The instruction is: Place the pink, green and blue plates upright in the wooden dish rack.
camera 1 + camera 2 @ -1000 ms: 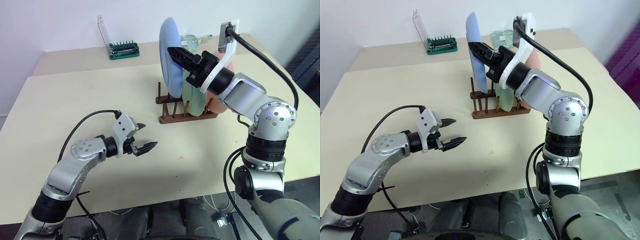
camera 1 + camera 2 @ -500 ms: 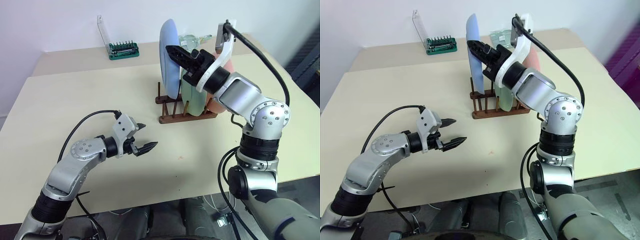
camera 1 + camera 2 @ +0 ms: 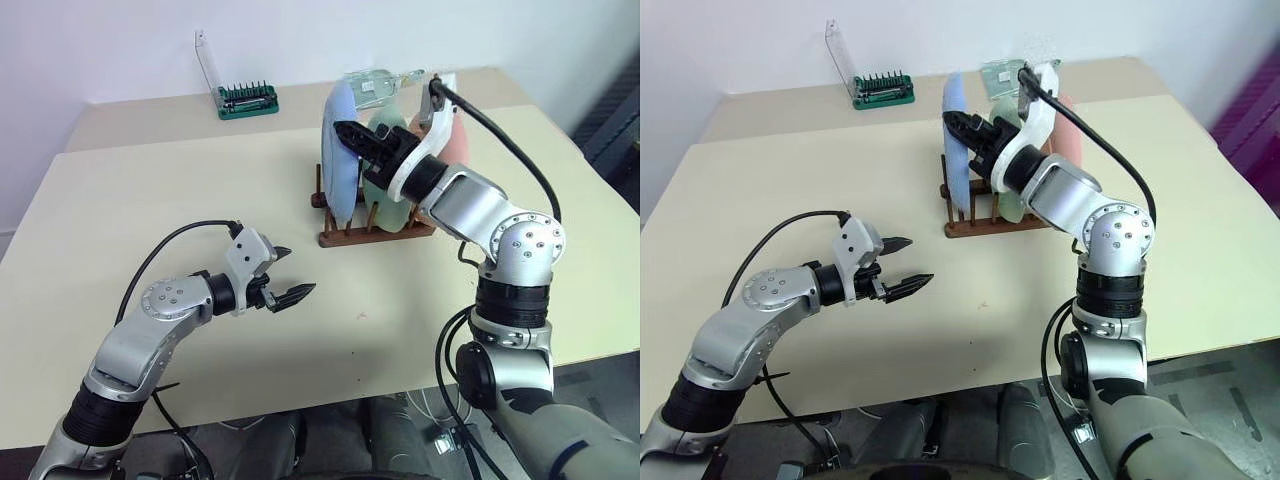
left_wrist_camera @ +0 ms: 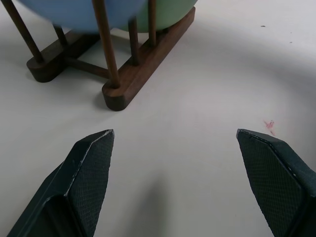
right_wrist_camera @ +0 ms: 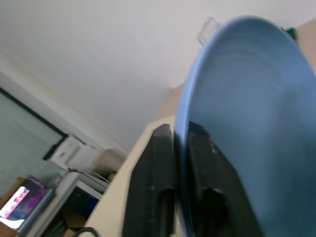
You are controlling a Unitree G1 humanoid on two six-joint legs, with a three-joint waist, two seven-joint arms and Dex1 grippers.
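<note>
Three plates stand upright in the wooden dish rack [image 3: 375,228], the right gripper [image 3: 349,140] pinching the blue plate's [image 3: 340,175] rim to seat it, while the left gripper [image 3: 285,272] gapes empty nearby.

Dish rack [image 3: 375,225] sits right of worktop [image 3: 150,190] centre, three plates [image 3: 340,165] upright in it. Bit tray [image 3: 248,100] lies behind, near the back edge, well apart.
</note>
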